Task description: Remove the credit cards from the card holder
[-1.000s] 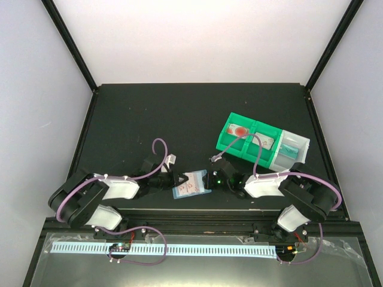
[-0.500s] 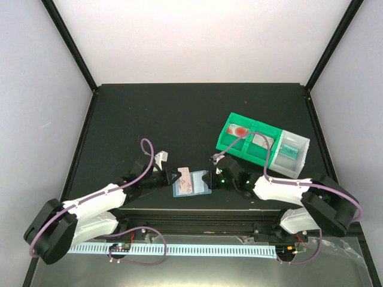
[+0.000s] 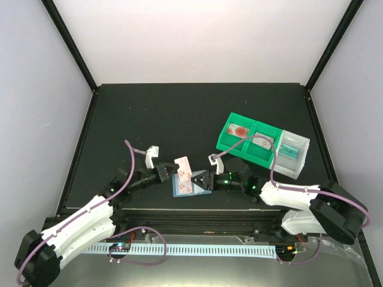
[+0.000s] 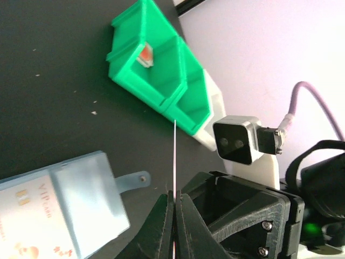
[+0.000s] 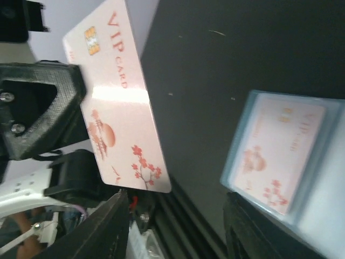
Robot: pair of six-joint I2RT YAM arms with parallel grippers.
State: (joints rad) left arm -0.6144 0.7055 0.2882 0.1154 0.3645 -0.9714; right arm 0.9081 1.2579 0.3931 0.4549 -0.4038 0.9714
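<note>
My left gripper (image 3: 173,174) is shut on a whitish-pink credit card (image 3: 183,168) with red blossoms, held tilted up just above the light blue card holder (image 3: 192,189). In the left wrist view the card (image 4: 175,156) shows edge-on between the closed jaws (image 4: 175,202). The holder (image 5: 285,162) lies flat on the black table with another pink card inside it. My right gripper (image 3: 202,179) stands open above the holder. Between its fingers (image 5: 178,226) there is nothing; the lifted card (image 5: 116,102) hangs just in front of them.
A green two-compartment bin (image 3: 245,139) with a red card in it and a clear bin (image 3: 291,152) with a teal card stand at the back right. The table's front rail (image 3: 191,212) runs just below the holder.
The left arm has reached forward, drawn the pink card leftward out of the holder and raised it. The right gripper, shut at the holder's edge before, has opened.
</note>
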